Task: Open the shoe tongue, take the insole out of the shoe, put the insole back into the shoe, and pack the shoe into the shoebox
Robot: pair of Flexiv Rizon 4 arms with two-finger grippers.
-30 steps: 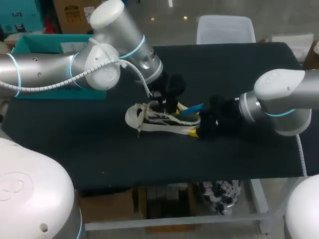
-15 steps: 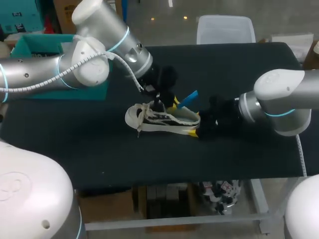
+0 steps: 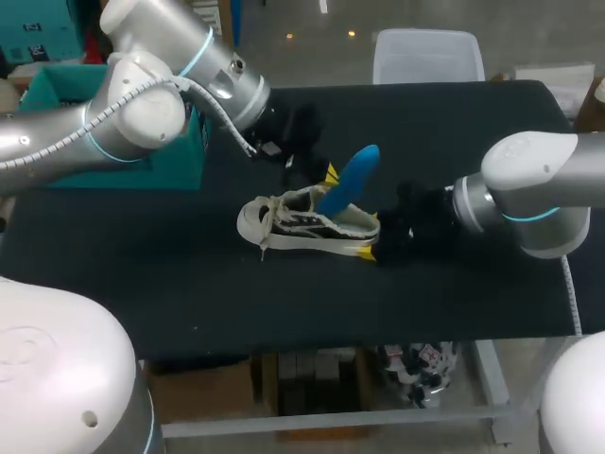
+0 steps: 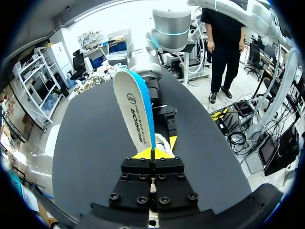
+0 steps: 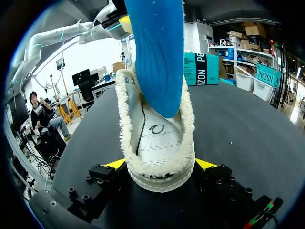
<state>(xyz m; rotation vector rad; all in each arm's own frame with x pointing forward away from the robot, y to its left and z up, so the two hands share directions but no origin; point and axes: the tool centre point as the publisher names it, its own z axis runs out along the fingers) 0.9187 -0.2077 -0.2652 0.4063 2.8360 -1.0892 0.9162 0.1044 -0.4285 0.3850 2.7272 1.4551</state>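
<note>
A white low shoe (image 3: 301, 227) with dark markings lies on its sole mid-table, toe to the left. My left gripper (image 3: 328, 176) is shut on the edge of the blue insole (image 3: 348, 176), which stands steeply out of the shoe's opening with its lower end still inside. In the left wrist view the insole (image 4: 136, 112) rises ahead of the closed yellow tips (image 4: 153, 152). My right gripper (image 3: 374, 248) clasps the heel: the fleecy heel (image 5: 157, 157) sits between its two yellow tips (image 5: 159, 164), and the insole (image 5: 157, 52) hangs above it.
A teal shoebox (image 3: 52, 90) stands open at the table's back left, partly behind my left arm (image 3: 142, 104). Black tabletop (image 3: 189, 293) lies bare in front of the shoe and to the far right.
My left gripper has risen, pulling the blue insole from lying nearly flat in the shoe to standing up out of it. The right arm and the shoe stayed still.
</note>
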